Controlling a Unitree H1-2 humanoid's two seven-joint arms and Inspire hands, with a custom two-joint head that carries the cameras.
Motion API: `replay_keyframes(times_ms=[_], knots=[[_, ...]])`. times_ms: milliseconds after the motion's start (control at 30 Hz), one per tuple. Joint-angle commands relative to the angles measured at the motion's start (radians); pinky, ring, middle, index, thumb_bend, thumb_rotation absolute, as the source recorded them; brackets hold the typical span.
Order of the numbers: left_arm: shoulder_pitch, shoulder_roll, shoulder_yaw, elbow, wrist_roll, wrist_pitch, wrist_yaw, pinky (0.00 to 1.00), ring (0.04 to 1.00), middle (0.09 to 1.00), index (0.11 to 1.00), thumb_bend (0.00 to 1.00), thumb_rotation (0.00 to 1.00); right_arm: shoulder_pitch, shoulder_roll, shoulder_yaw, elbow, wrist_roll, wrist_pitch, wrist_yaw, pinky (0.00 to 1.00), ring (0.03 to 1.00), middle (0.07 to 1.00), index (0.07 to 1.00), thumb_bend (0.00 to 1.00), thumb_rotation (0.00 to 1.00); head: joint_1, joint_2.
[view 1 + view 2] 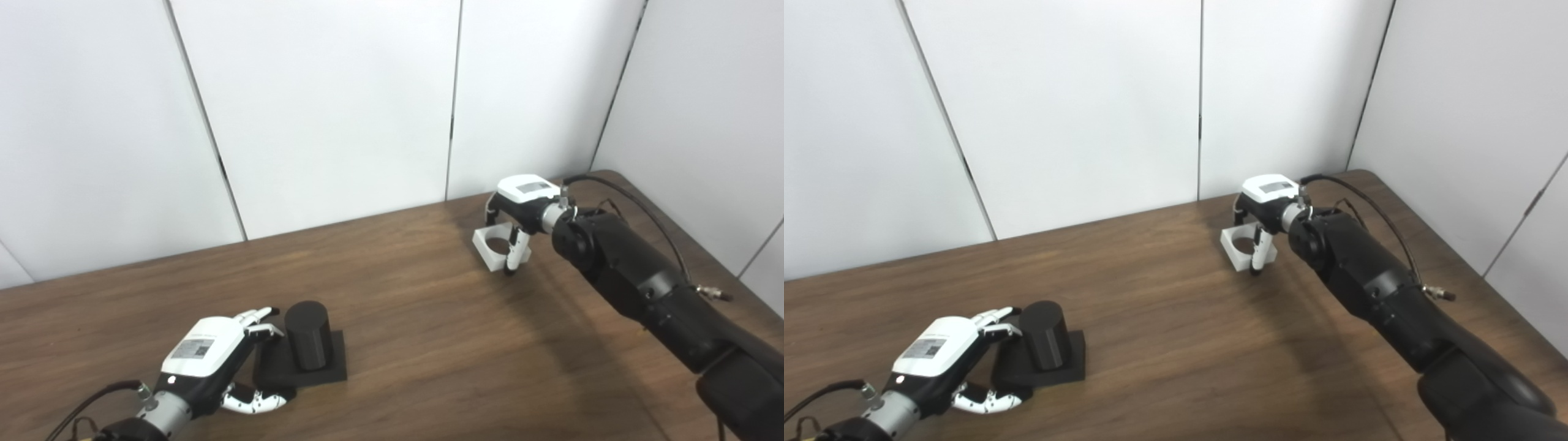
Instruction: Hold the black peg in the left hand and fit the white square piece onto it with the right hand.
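- Black peg (308, 334): upright on its square base, axis vertical.
- Left hand (211, 358): fingers clasp the base, at 9 o'clock.
- Right hand (519, 215): clamped on white square piece (497, 246), hole up, on wooden table (429, 331).

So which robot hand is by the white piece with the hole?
The right hand, far across the table, fingers around the white square piece. The left hand is at the black peg.
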Motion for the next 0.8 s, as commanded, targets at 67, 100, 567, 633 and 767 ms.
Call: replay_keyframes(times_ms=[67,100,567,633,767], knots=[[0.054,0.012,-0.054,0.035,0.038,-0.014,-0.099,0.80,0.923,0.939,0.655,0.94,0.22,-0.044,-0.034,-0.016,-0.082,-0.008,-0.021,-0.007,0.97,0.875,0.769,0.480,0.52,0.13,0.023,0.008],[0.053,0.010,-0.054,0.036,0.038,-0.015,-0.097,0.80,0.924,0.940,0.655,0.94,0.23,-0.045,-0.035,-0.013,-0.095,-0.012,-0.024,-0.002,0.96,0.874,0.768,0.480,0.52,0.13,0.037,0.009],[0.053,-0.033,-0.061,0.033,0.062,0.017,-0.098,0.82,0.931,0.955,0.639,0.95,0.28,-0.038,-0.024,-0.022,-0.292,-0.003,-0.057,0.092,0.95,0.882,0.773,0.480,0.52,0.13,0.223,0.038],[0.051,-0.040,-0.063,0.035,0.066,0.022,-0.095,0.81,0.931,0.952,0.637,0.96,0.28,-0.039,-0.020,-0.023,-0.319,0.005,-0.069,0.098,0.93,0.872,0.767,0.480,0.52,0.13,0.232,0.040],[0.046,-0.052,-0.067,0.044,0.084,0.028,-0.084,0.80,0.930,0.946,0.634,0.96,0.30,-0.046,-0.013,-0.014,-0.366,0.006,-0.098,0.117,0.91,0.864,0.763,0.479,0.52,0.13,0.247,0.042]])
